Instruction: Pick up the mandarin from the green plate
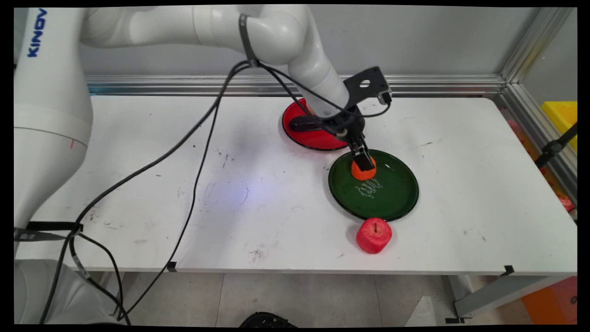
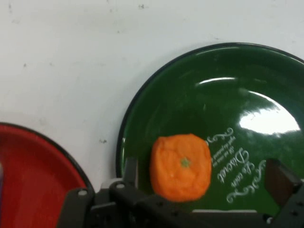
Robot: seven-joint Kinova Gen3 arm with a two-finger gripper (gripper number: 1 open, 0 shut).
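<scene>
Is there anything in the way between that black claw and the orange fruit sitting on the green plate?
Nothing visible. The black two-finger gripper hangs right over the orange foam fruit on the round green plate, fingers spread either side. The red foam apple and the round red plate lie off to the sides.

- I see the white arm (image 1: 295, 50) reaching in from the upper left, its forearm link sloping down and to the right toward the table's middle.
- Black cables (image 1: 193, 152) hang from a strap on the elbow joint and trail down to the lower left.
- The wrist tilts steeply downward, with a black bracket (image 1: 368, 85) jutting out above it.
- The black gripper (image 1: 364, 162) points down, low over the table.
- In my hand view the two fingers (image 2: 130, 171) stand spread wide, one at the left and one at the far right, with a clear gap between them.
</scene>
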